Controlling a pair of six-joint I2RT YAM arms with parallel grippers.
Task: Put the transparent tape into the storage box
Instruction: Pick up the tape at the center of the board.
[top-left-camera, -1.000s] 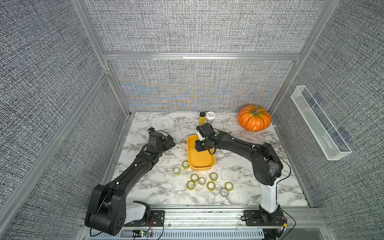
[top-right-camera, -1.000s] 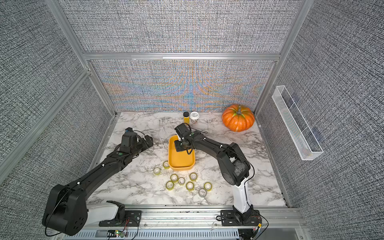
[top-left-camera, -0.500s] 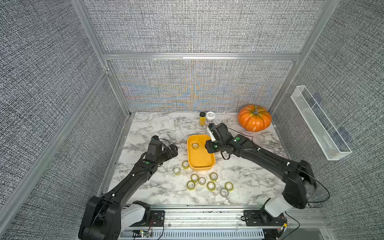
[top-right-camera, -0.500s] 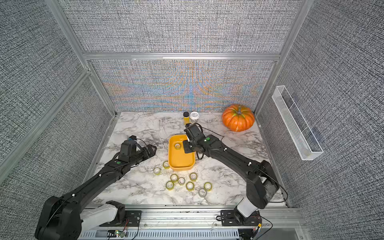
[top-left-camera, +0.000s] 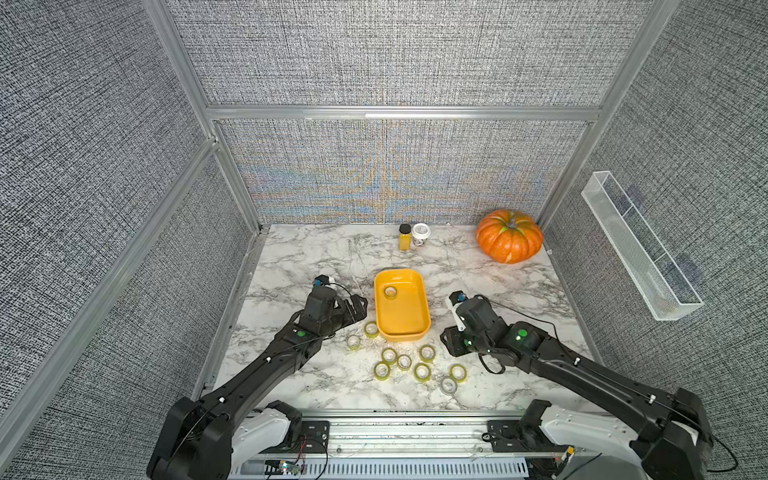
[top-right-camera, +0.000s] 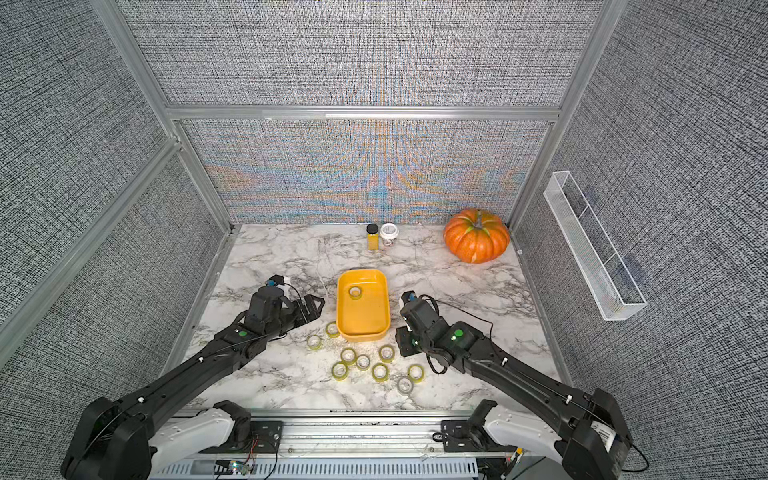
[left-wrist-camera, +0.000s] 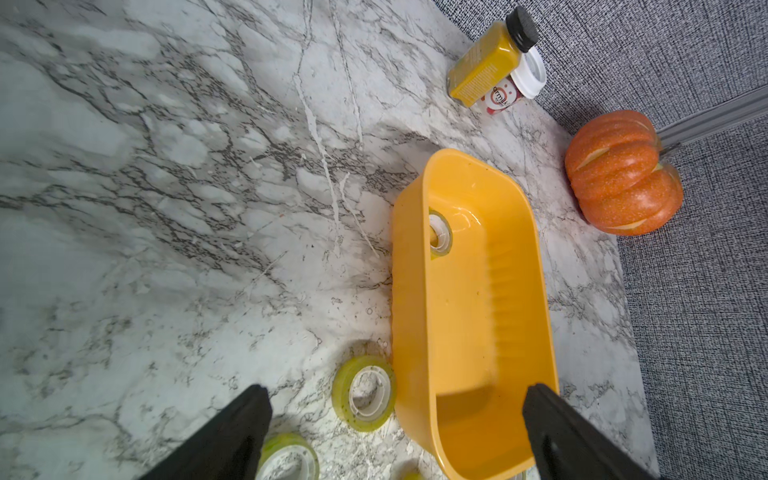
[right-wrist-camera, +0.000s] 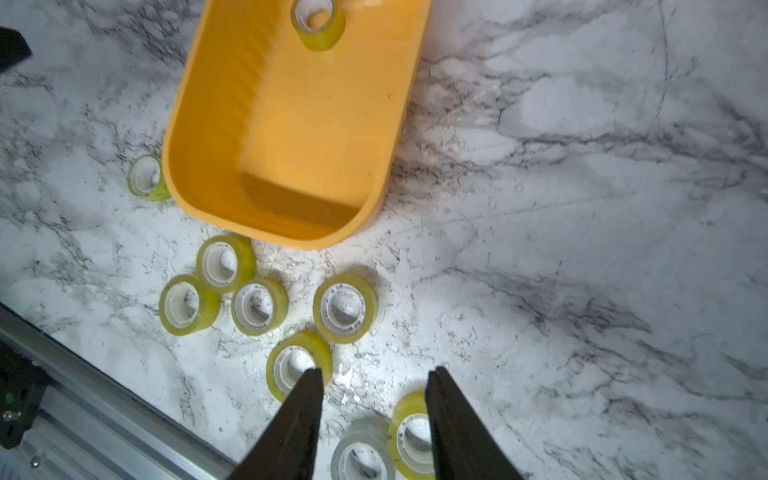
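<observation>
The left gripper (top-left-camera: 356, 306) hangs with jaws spread wide and empty, just beside the left wall of the storage box (top-left-camera: 401, 337). Near it, two rolls of transparent tape lie flat on the marble tabletop (top-left-camera: 316, 257): one (top-left-camera: 353, 341) stands free, the other (top-left-camera: 371, 329) touches the box's near left corner. The free roll is probably the easier pick. The touching one leaves no finger room on the box side.

Inside the box one roll (top-left-camera: 390, 292) lies at the far end. In front of the box seven more rolls cluster loosely.

The right gripper (right-wrist-camera: 374, 372) is partly open and holds nothing, poised over bare marble between a yellowish roll (right-wrist-camera: 299, 361) and a pair that includes the grey roll (right-wrist-camera: 359, 455). It should centre over one roll, straddle its rim and descend straight, so the neighbouring rolls are not nudged.
</observation>
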